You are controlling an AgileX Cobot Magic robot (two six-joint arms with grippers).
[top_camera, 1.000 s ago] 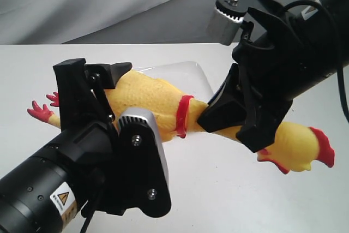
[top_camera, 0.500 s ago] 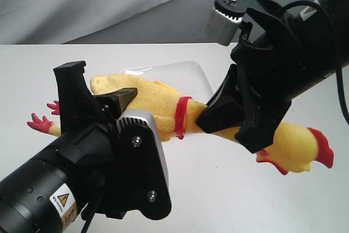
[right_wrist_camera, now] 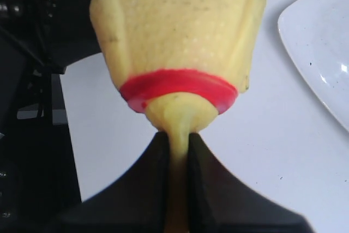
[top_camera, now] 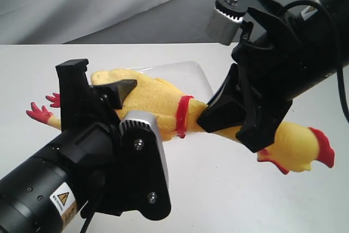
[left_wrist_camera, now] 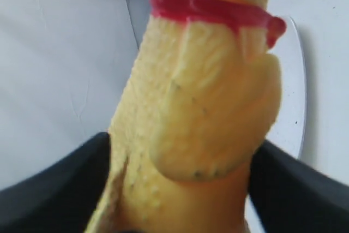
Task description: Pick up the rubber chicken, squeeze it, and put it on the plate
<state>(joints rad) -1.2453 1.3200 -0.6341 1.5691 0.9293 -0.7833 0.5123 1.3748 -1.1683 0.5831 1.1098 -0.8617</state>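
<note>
Item under inspection: the rubber chicken (top_camera: 155,102), held clear of the white table (top_camera: 218,189) and lying lengthwise across the scene. At the far left, its red feet (top_camera: 43,112) stick out past the left gripper (top_camera: 101,78), whose two black fingers are at opposite flanks of the body; the grip is partly open around the toy. The body is yellow, bumpy and plucked-looking, with moulded wings along its sides. Behind it lies the plate (top_camera: 193,75), glossy white with rounded corners and a few dark specks, partly hidden by the body; the toy does not rest on it. Next comes the red neck band (top_camera: 182,115). Just beyond it the right gripper (top_camera: 237,126) is clamped on the neck, pinching it thin between close-set pads. At the far right, the head hangs low, showing the red comb (top_camera: 324,145) and wattle (top_camera: 270,159).
</note>
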